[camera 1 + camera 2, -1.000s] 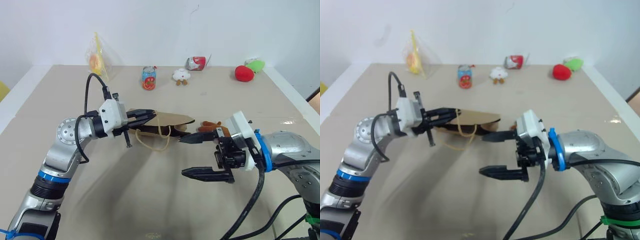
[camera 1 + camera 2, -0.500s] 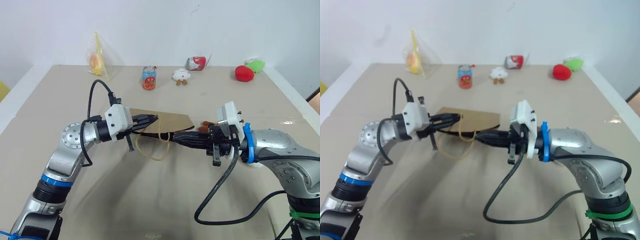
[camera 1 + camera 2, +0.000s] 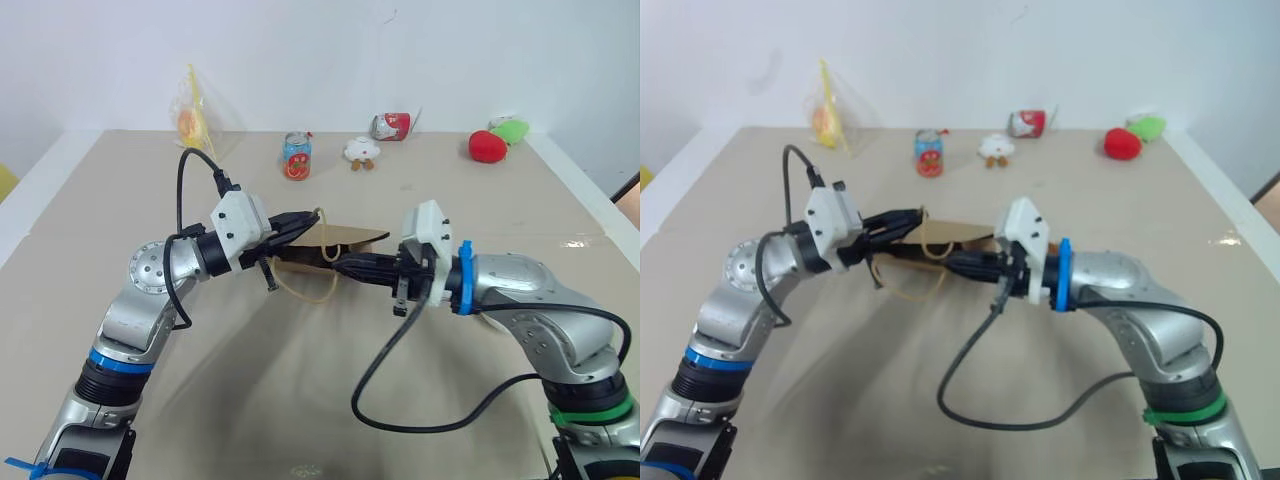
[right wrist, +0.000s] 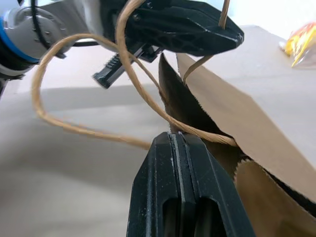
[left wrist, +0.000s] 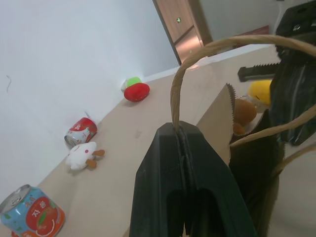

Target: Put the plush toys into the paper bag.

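- While the left gripper (image 3: pixel 298 220) held one cord handle at the mouth of the paper bag (image 3: pixel 345 240), the head views showed that the right gripper (image 3: pixel 352 266), wide open a second earlier, had swung in from the right and closed flat at the bag's near edge. Judged from this, both arms were now at the mouth, so the step in hand was spreading it open; no toy was yet being carried.
- From the left wrist view, the left gripper's fingers (image 5: pixel 185 163) were pressed together on the handle (image 5: pixel 197 64) where it rises from the bag's rim. Beyond the serrated edge lay the brown plush (image 5: pixel 242 116) and the yellow end of the egg-shaped plush (image 5: pixel 260 91), close beside the bag; whether they were inside it could not be told.
- From the right wrist view, the right gripper's fingers (image 4: pixel 185 163) were shut beside the second handle (image 4: pixel 84 89) at the dark fold of the mouth, with the left gripper just above.
- Across the far table edge stood a drink can (image 3: pixel 297 157), a small white plush (image 3: pixel 362 150), a tipped red can (image 3: pixel 391 126), the red plush (image 3: pixel 488 146) and green plush (image 3: pixel 512 130), and a clear packet (image 3: pixel 193 118). All were well apart from the bag. The loose handle loops were the likeliest snag.
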### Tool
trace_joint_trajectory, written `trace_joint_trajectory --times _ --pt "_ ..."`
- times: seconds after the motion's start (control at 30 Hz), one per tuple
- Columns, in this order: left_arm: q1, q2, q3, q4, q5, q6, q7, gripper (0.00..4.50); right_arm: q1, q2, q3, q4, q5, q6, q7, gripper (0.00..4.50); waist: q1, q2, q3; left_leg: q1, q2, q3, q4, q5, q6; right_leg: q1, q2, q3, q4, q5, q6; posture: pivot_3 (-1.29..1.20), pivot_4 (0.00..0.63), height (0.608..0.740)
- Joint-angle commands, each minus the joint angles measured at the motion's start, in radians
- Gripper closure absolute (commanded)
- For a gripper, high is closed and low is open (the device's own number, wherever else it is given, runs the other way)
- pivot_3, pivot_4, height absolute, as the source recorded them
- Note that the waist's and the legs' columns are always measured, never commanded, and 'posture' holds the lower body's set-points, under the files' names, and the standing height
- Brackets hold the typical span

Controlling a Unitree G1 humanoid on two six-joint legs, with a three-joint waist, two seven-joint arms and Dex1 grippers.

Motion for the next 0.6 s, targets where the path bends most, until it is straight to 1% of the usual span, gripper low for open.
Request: trace_joint_trajectory --times 0.03,0.2,0.47,0.6 --pt "0.006 0.000 0.017 -0.058 -0.001 0.010 0.012 4.50 -0.043 0.026 0.022 0.000 -0.043 -0.017 -0.024 4.45 0.001 0.000 0.000 0.000 0.000 0.000 0.000 0.000 0.000 0.000 0.000 0.000 0.000 0.000 0.000 0.00 0.150 0.740" --pt "0.002 -0.018 0.023 -0.075 0.006 0.030 0.044 4.50 -0.060 0.060 0.069 0.009 -0.099 -0.003 -0.056 4.45 0.001 0.000 0.000 -0.001 0.000 0.000 0.000 0.000 0.000 0.000 0.000 0.000 0.000 0.000 0.000 0.00 0.150 0.740" --pt "-0.048 -0.041 0.050 -0.050 0.025 0.041 0.113 4.50 -0.057 0.066 0.102 0.013 -0.162 -0.007 -0.060 4.45 0.001 0.000 0.000 -0.001 0.000 0.000 0.000 0.000 0.000 0.000 0.000 0.000 0.000 0.000 0.000 0.00 0.150 0.740" --pt "-0.071 -0.061 0.052 -0.063 0.022 0.044 0.133 4.50 -0.044 0.076 0.139 0.004 -0.211 -0.014 -0.073 4.45 0.001 0.000 0.000 -0.001 0.000 0.000 0.000 0.000 0.000 0.000 0.000 0.000 0.000 0.000 0.000 0.00 0.150 0.740"
